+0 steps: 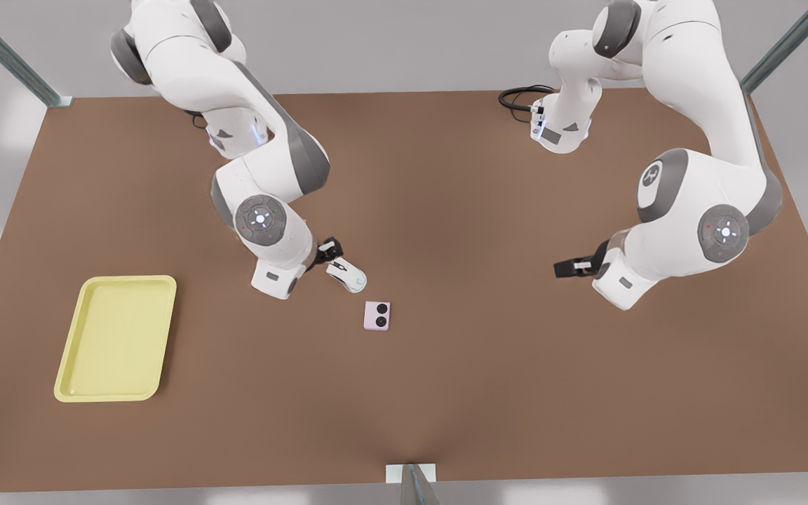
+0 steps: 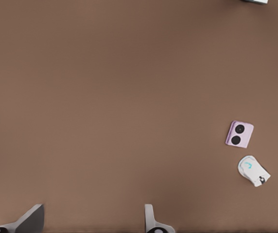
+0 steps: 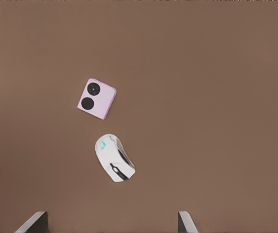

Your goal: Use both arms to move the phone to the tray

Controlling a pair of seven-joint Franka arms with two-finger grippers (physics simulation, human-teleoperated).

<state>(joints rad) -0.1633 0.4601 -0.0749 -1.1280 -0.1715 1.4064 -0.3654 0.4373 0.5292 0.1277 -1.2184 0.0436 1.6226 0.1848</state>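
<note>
The phone (image 1: pixel 377 315) lies flat on the worktop (image 1: pixel 488 379), just beside a white mouse (image 1: pixel 346 274), well right of the tray (image 1: pixel 71 384). Right tool (image 3: pixel 112 222) hangs above the mouse, left tool (image 2: pixel 93 219) far right; both wide open, empty.

left gripper (image 2: pixel 90 221) open, right gripper (image 3: pixel 112 223) open

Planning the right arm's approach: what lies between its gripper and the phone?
The white mouse lies between the right gripper and the phone, seen in the right wrist view.
</note>
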